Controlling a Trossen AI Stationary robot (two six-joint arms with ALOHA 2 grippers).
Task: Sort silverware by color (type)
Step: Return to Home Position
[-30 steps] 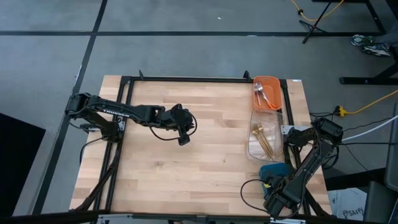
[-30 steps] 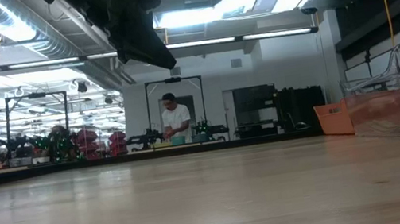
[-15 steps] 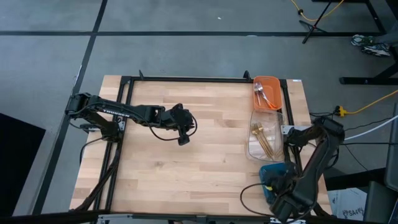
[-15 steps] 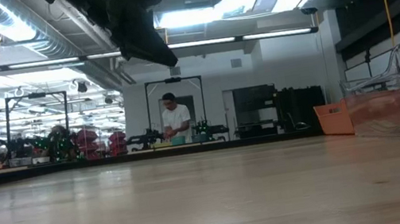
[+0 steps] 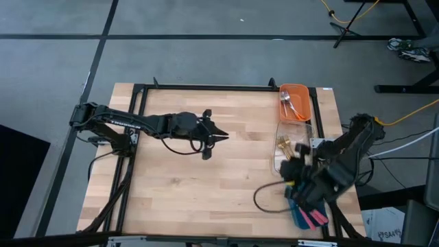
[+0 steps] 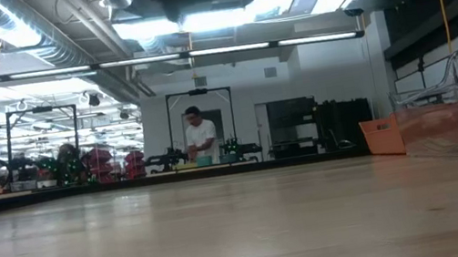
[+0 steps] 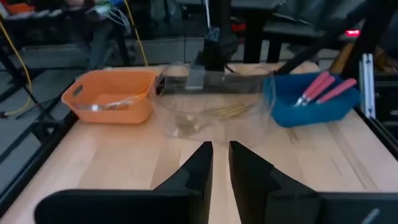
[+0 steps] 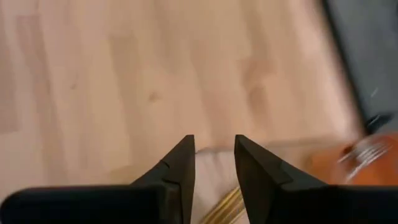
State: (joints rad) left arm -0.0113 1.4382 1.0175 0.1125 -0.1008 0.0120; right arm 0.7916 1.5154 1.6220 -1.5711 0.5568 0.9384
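The silverware is found in three bins at the table's [image 5: 206, 185] right edge: pink-handled knives [image 7: 323, 87] in the blue bin [image 7: 311, 111], gold pieces [image 5: 288, 149] in the clear bin [image 7: 211, 109], silver-headed forks [image 5: 291, 104] in the orange bin [image 7: 112, 99]. The right gripper [image 8: 214, 140] is held above the clear bin, fingers apart and empty. The left gripper [image 7: 221, 146] is held over mid-table, fingers narrowly parted, nothing between them.

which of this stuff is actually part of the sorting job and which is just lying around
Job:
pink-handled knives in the blue bin
gold utensils in the clear bin
silver-headed forks in the orange bin

Lying about:
yellow cable on the floor
person in the room behind
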